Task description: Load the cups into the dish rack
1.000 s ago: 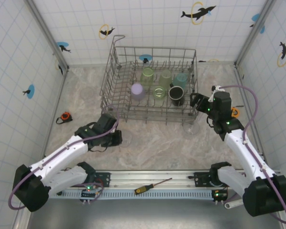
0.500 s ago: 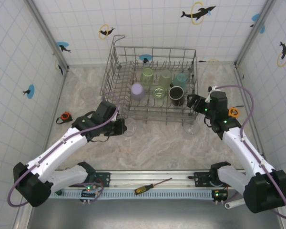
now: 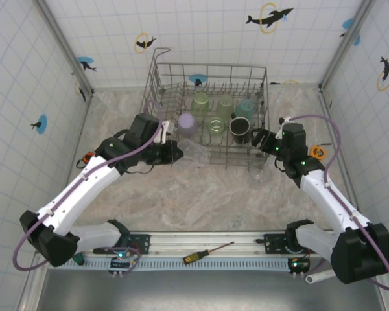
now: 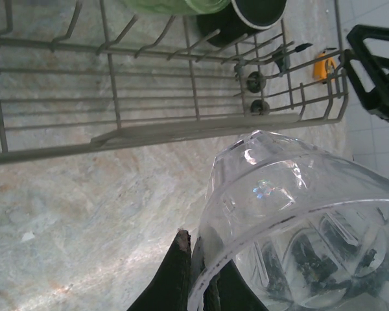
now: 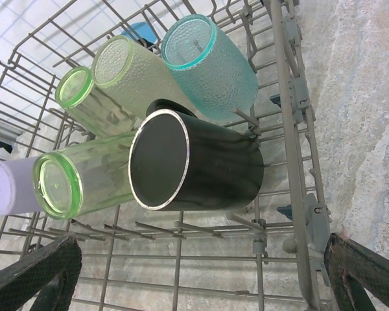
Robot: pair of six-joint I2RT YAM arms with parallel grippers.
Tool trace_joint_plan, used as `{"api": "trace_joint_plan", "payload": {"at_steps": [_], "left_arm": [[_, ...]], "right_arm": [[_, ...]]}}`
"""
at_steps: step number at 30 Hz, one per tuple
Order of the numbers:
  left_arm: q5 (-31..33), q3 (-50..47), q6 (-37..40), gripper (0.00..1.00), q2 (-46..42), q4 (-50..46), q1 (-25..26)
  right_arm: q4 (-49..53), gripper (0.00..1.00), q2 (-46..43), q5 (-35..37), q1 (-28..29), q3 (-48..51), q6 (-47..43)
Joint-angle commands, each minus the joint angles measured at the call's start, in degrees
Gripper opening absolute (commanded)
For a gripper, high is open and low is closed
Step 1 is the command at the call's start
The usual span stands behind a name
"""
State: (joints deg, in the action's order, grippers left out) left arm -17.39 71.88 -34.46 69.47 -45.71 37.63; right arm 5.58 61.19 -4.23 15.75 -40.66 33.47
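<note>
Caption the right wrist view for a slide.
Open right gripper at the dish rack: black mug, teal cup, green cups inside.

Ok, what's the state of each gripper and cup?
left gripper: shut on the clear cup
right gripper: open, empty
clear cup: pinched by its rim
second clear cup: on the table, outside the dish rack
black mug: in the dish rack
teal cup: in the dish rack

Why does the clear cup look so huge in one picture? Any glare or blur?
Left wrist view: the clear cup sits right at the lens, so it looms, with small glints on its wall; right wrist view: black mug sharp, rim bright; top view: even light, soft shadows.
</note>
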Motion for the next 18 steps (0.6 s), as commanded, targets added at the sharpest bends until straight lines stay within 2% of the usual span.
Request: {"api": "trace_joint_plan", "payload": {"at_steps": [1,15,18], "left_arm": [[-0.21,5.28,1.9,0.0,2.2,-2.36,0.34],[-0.21,22.06,5.97,0.0,13.31,-4.01,-0.09],[-0.54,23.0,6.42,0.0,15.18,-2.28,-1.92]], "right_arm": [[-1.5,1.0,0.68,-0.6,0.44,-3.4,0.28],[-3.14,1.0,3.27,-5.63,0.41,-7.7,1.19],[-4.91,1.0,4.38,-7.94,0.25,-8.83,1.76]]}}
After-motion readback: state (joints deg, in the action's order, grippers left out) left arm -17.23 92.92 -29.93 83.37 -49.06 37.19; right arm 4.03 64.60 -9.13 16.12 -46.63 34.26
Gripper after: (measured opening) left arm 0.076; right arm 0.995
